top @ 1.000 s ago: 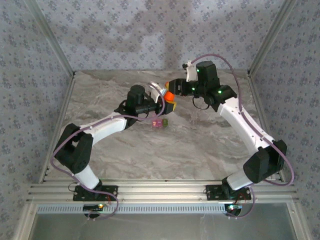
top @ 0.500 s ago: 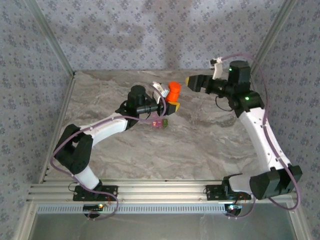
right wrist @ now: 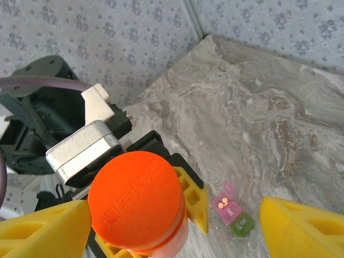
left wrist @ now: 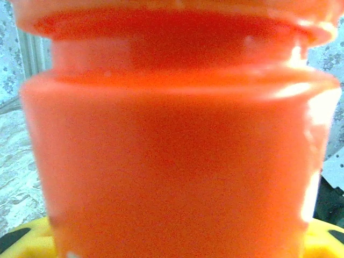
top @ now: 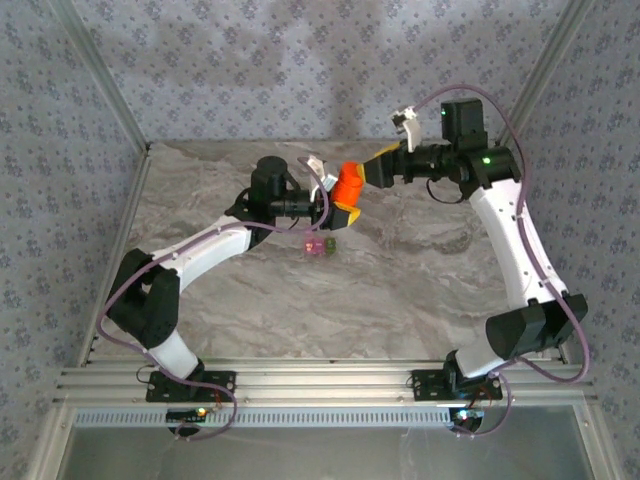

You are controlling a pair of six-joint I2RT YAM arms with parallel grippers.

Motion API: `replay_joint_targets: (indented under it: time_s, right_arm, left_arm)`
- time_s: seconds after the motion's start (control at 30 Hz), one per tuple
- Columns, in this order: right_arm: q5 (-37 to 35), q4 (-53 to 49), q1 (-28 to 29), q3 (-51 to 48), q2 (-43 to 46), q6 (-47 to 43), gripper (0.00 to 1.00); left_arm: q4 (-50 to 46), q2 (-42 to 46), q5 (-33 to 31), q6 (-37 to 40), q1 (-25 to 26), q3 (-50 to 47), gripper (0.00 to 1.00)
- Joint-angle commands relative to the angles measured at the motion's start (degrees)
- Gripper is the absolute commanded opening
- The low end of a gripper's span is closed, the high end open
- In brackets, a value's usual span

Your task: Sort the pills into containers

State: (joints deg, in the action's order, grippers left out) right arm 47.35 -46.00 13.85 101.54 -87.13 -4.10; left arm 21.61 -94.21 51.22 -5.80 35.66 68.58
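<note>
My left gripper [top: 343,200] is shut on the orange bottle [top: 348,186] and holds it above the table; the bottle's side [left wrist: 172,150] is right in front of the left wrist camera. Its round orange cap [right wrist: 134,207] is on. My right gripper [right wrist: 174,217] is open, and the cap sits between its yellow fingers [right wrist: 45,231], nearer the left one. The containers [top: 320,245], a pink cube [right wrist: 226,204] joined to a green cube [right wrist: 242,224], lie on the table below. The pink lid is up and two pale pills [right wrist: 224,202] show inside.
The marble tabletop [top: 420,290] is fenced by patterned walls [top: 300,70] at the back and sides, with aluminium posts at the corners. A metal rail [top: 320,385] with both arm bases runs along the near edge.
A second ago my right gripper was closed at the bottle's cap. It pulled away to the right and opened, then came back to the cap with its jaws open. The left gripper kept its hold.
</note>
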Motion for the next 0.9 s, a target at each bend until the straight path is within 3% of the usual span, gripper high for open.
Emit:
replay_joint_targets:
  time_s: [0.0,0.4,0.67,0.87]
  right_arm:
    - [-0.11,-5.98,1.47,3.81,-1.08,-4.31,0.83]
    - [-2.44,-7.56,3.73,5.24,-3.74,-4.97,0.78]
    - [-1.96,-7.90,3.99,5.43,-4.45,-4.60,0.58]
    - [-2.47,-8.42,4.94,4.33,-4.39,-4.42,0.50]
  left_arm:
    - [-0.54,0.02,3.12,0.87,-0.02,2.06,0.00]
    - [-1.06,0.09,3.51,0.95,0.01,1.96,0.00]
    - [-1.03,0.04,3.38,0.90,0.09,2.00,0.00]
    - [-0.90,0.21,2.41,1.19,0.10,2.11,0.00]
